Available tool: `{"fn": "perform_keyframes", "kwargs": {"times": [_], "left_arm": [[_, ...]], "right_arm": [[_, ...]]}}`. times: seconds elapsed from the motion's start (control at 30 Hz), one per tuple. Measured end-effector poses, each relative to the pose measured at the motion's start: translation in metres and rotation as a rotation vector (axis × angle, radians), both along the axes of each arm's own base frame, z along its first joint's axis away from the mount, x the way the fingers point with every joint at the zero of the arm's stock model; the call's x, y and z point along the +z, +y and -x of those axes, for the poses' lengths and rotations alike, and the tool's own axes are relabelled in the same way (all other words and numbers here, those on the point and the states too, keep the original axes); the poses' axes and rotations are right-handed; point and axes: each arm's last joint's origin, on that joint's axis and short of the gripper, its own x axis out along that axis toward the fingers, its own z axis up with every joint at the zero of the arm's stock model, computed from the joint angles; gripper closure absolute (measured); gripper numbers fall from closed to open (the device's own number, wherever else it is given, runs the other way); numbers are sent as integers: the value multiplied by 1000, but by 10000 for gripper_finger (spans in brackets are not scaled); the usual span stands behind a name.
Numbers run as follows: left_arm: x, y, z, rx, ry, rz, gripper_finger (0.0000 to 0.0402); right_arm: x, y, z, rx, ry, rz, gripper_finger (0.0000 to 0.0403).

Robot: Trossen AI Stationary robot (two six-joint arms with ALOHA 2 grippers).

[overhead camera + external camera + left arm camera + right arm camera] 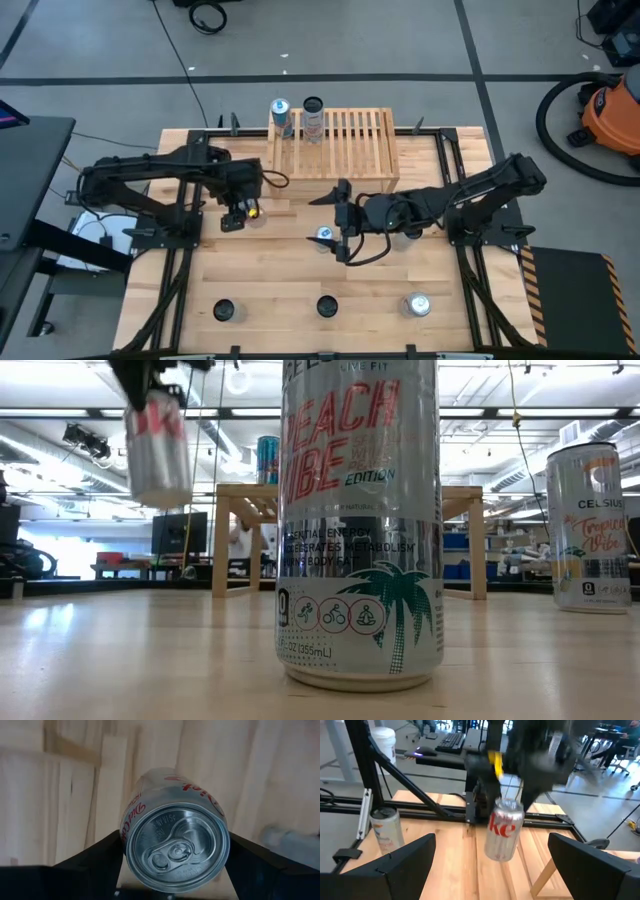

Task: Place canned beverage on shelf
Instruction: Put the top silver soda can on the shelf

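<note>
Your Diet Coke can [176, 836] hangs clear of the table, clenched by the left gripper [240, 212] just short of the shelf's [345, 150] front left corner. The fingers [95, 857] flank its upper wall just under the rim. Judge it a thin, smooth aluminium cylinder: slippery, easily dented, fairly heavy if unopened, and the tab looks sealed. Hold it across the upper wall with moderate pressure and keep it plumb; it shows a slight tilt in the low view.

The shelf stands at the table's [280, 290] far edge, with a blue can [281, 117] and a white can [313, 120] on its left end.

The right gripper [345, 230] moves high above mid-table with fingers spread, grasping nothing, a can [324, 236] beside it. Three more cans [327, 306] line the near edge.
</note>
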Motion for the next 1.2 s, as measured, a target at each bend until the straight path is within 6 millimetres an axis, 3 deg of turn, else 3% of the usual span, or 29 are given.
{"fn": "perform_keyframes", "kwargs": {"times": [0.23, 0.43, 0.73, 1.2], "left_arm": [[37, -20, -3, -42, -167, 13, 99], [54, -36, -8, -99, -304, -14, 99], [54, -43, -24, -171, -379, -32, 99], [40, -42, -48, -216, -353, -62, 99]], "right_arm": [[-25, -11, -1, -32, -51, -12, 7], [-29, -21, -3, -25, -123, -69, 7], [-26, -31, -7, 46, -155, -140, 7], [-53, -45, -44, 104, -105, -163, 7]]}}
